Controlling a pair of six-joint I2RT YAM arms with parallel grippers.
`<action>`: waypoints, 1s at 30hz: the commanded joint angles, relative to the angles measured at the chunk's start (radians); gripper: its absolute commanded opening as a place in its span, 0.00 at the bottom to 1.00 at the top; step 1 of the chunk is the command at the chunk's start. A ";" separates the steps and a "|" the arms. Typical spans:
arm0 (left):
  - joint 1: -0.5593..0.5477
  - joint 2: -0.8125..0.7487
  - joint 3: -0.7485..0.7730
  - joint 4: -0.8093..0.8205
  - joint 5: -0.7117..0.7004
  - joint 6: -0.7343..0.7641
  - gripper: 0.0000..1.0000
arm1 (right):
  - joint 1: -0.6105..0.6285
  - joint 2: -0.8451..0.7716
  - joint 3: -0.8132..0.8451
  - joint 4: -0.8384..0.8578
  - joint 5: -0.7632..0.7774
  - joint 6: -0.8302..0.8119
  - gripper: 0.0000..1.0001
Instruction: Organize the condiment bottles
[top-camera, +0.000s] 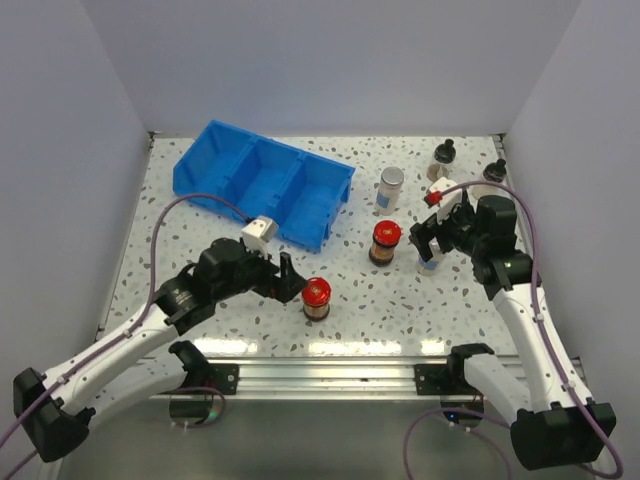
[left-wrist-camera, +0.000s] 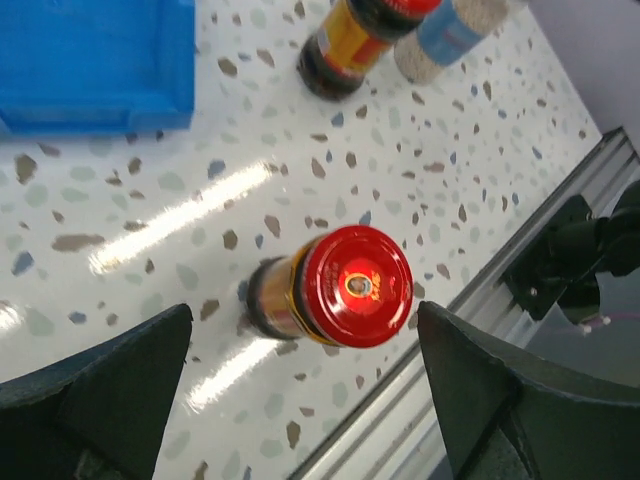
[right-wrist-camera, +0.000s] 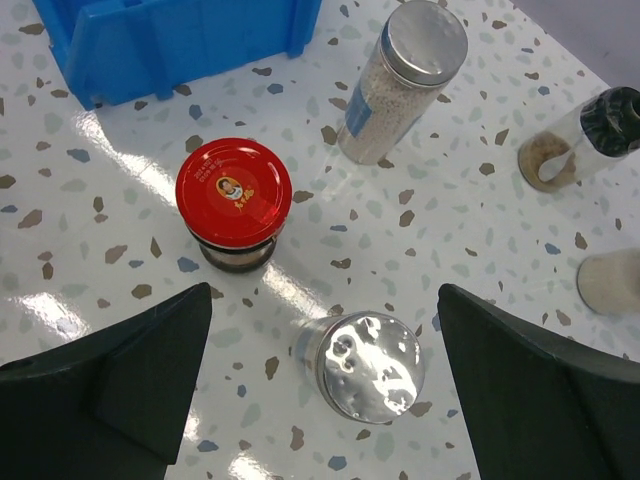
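Step in hand: the approach to a first pick on both sides. All six bottles stand on the tabletop (top-camera: 200, 300) and the blue three-compartment bin (top-camera: 262, 185) looks empty.
Left pincer (top-camera: 291, 279): fingers spread wide, holding nothing. It hovers high, just beside the near red-capped jar (left-wrist-camera: 345, 285), which stands upright in the gap with space on both sides.
Right pincer (top-camera: 432, 243): fingers also apart and empty. It hangs over a silver-capped jar (right-wrist-camera: 370, 365) that stands upright between them, touching neither.
Other bottles: the second red-capped jar (right-wrist-camera: 233, 192) and the far silver-capped jar (top-camera: 391, 187) stand between the bin and the right arm. Two black-capped bottles (top-camera: 443, 155) are at the far right corner, well apart from the bin.
Next move, as I judge it: each pincer must centre on its jar, come down below the cap and close on the body. It then lifts clear and carries the jar to a compartment, like kinds together. The right arm has the longer reach to the bin.
Hidden or unclear: from above, the right pincer covers most of its jar. A pale bottle (right-wrist-camera: 610, 280) is cut off at the edge of the right wrist view, and its cap is not visible. The labels are too small to read.
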 joint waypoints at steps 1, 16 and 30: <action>-0.150 0.060 0.072 -0.108 -0.182 -0.118 0.98 | -0.001 -0.038 -0.021 0.025 0.007 -0.021 0.99; -0.479 0.512 0.328 -0.295 -0.605 -0.189 1.00 | -0.001 -0.046 -0.026 0.018 -0.008 -0.020 0.99; -0.476 0.614 0.343 -0.169 -0.611 -0.163 0.74 | 0.001 -0.043 -0.029 0.018 -0.008 -0.026 0.99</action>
